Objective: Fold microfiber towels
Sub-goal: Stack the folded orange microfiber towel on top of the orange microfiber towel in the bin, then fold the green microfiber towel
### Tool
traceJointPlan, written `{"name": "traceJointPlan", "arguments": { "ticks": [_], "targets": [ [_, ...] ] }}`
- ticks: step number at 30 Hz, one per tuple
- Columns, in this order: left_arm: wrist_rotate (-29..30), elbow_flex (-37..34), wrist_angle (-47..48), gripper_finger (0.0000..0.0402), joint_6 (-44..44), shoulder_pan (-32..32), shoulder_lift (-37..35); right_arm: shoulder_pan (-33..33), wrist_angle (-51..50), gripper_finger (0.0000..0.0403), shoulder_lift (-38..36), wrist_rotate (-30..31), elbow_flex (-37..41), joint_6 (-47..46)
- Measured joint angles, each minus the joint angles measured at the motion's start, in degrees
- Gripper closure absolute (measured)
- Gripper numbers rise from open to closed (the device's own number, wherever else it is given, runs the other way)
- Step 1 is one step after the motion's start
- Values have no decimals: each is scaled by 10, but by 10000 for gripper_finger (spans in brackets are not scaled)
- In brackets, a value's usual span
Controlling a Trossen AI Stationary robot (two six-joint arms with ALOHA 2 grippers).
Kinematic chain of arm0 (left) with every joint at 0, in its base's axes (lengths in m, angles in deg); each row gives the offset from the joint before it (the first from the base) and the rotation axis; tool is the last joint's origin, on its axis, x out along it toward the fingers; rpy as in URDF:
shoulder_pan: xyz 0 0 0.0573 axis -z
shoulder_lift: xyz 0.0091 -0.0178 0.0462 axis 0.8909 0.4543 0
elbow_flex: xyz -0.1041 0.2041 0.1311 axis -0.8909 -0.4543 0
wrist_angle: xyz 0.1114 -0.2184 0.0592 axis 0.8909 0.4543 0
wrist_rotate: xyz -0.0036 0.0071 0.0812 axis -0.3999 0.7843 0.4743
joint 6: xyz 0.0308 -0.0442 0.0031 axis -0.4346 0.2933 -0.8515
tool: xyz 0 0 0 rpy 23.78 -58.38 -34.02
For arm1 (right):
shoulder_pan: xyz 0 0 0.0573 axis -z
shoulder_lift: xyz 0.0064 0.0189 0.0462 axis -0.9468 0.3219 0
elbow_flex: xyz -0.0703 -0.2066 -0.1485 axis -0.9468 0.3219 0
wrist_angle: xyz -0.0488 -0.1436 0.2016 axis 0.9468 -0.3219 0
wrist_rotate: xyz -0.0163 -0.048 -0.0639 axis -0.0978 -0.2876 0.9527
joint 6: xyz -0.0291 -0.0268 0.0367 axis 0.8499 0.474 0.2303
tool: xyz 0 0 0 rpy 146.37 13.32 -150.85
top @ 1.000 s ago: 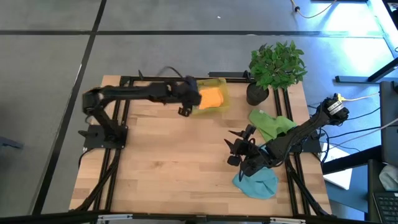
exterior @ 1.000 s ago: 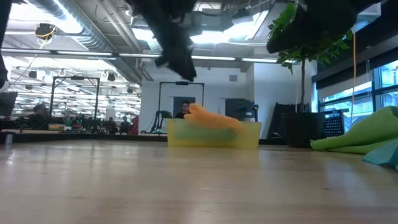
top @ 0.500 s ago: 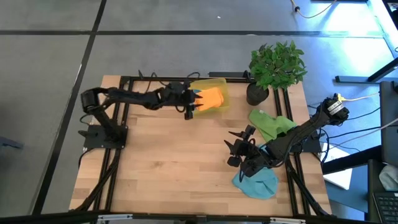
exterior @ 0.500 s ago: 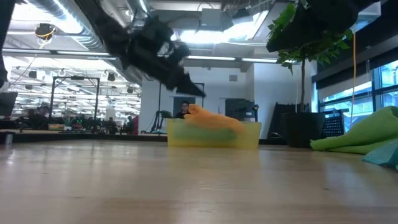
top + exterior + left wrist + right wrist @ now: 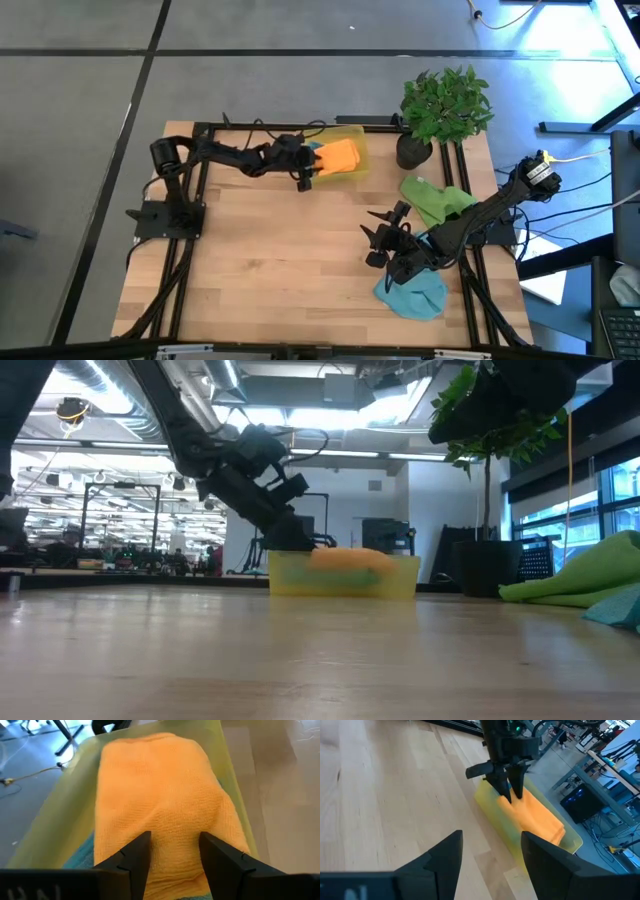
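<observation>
Reaching into the bin (image 5: 352, 135) at the table's far edge, the left gripper (image 5: 307, 167) is sitting w/ its fingers (image 5: 134, 860) spread and pressing down on the orange towel (image 5: 339, 157), cloth showing between the tips but not pinched. The orange towel (image 5: 160, 805) is lying on top in the bin, bulging above its rim (image 5: 345, 558), w/ a bit of teal cloth (image 5: 89, 852) showing under it at one edge. The right wrist view is showing the same thing from across the table: left gripper (image 5: 509, 790) pointing down into the bin (image 5: 492, 815) at the far end of the orange towel (image 5: 532, 817). The right gripper (image 5: 384, 240) is hovering over bare wood near the table's right side, jaws spread wide, holding nothing. Just beside it, the green towel (image 5: 436, 199) is lying crumpled by the plant (image 5: 444, 105) pot, and a teal towel (image 5: 413, 293) is bunched near the front edge, right arm crossing above both. In the low view, the green towel (image 5: 580, 575) is heaped at the right edge w/ teal (image 5: 620, 610) in front of it.
</observation>
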Motion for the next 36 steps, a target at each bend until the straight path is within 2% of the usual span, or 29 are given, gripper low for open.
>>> {"name": "traceJointPlan", "arguments": {
  "ticks": [3, 9, 13, 15, 17, 22, 29, 33, 36],
  "targets": [
    [7, -1, -14, 243, -2, 0, -36, 0, 1, 199, 0, 6, 0, 4],
    [15, 0, 5, 243, 16, 10, -169, -22, -6, 199, -12, 34, -4, 18],
    [-28, 0, 31, 243, 64, 42, -256, -45, -30, 199, -43, 33, -16, 26],
    [-47, -9, 28, 243, 85, 72, -283, -56, -36, 199, -65, 12, -21, 32],
    [-46, -26, 14, 243, 94, 113, -302, -61, -43, 199, -92, -44, -27, 31],
    [7, -87, -79, 243, 120, 225, -313, -48, -79, 200, -136, -224, -38, -17],
    [133, -166, -258, 244, 112, 365, -296, 24, -392, 221, -126, -372, -69, -233],
    [184, -183, -293, 244, 97, 405, -291, 65, -426, 236, -121, -499, -44, -225],
    [195, -183, -294, 244, 97, 417, -292, 100, -429, 247, -123, -557, -17, -220]
  ]
}}
